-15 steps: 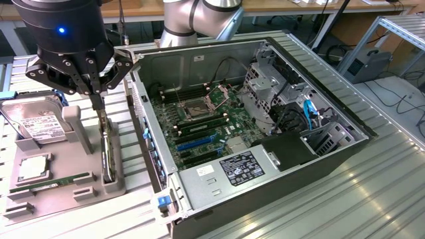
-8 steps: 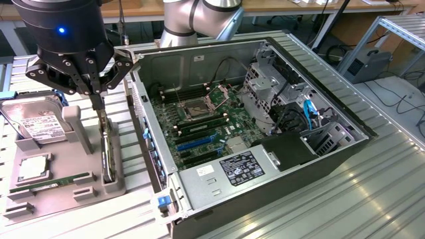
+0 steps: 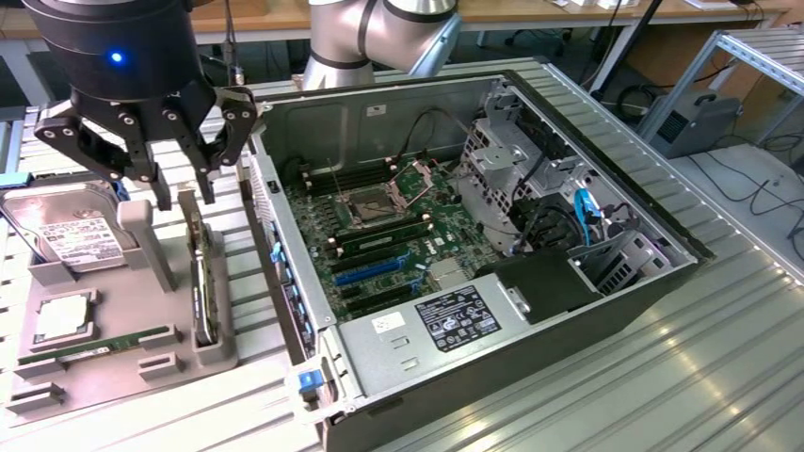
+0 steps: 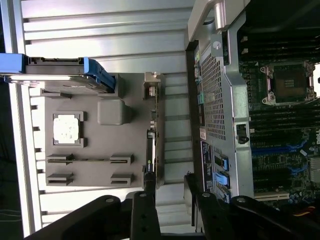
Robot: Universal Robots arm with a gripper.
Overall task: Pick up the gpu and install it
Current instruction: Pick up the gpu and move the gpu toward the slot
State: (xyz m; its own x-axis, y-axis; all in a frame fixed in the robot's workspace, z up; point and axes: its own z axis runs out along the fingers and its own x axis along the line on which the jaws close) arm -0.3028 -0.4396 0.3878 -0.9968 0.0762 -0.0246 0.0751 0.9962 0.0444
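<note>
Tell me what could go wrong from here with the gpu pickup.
1. The gpu stands on edge in the gray holder; the open gripper above it could land a finger on its top edge if off-centre.
2. The case wall is close beside; a finger may strike it.

Bench (image 3: 703, 377) ribbed bare metal, shiny. Holder (image 3: 164, 363) smooth matt grey plastic. Case (image 3: 377, 104) dull grey sheet metal. Claw (image 3: 176, 188) matt black. Drive (image 3: 44, 209) glossy metal, white paper label (image 3: 78, 240). Gpu (image 3: 198, 273) dark edge, slight sheen.

The gpu (image 3: 199, 282) stands edgewise in the tray (image 3: 116, 370), just beside the computer case (image 3: 590, 363)
</note>
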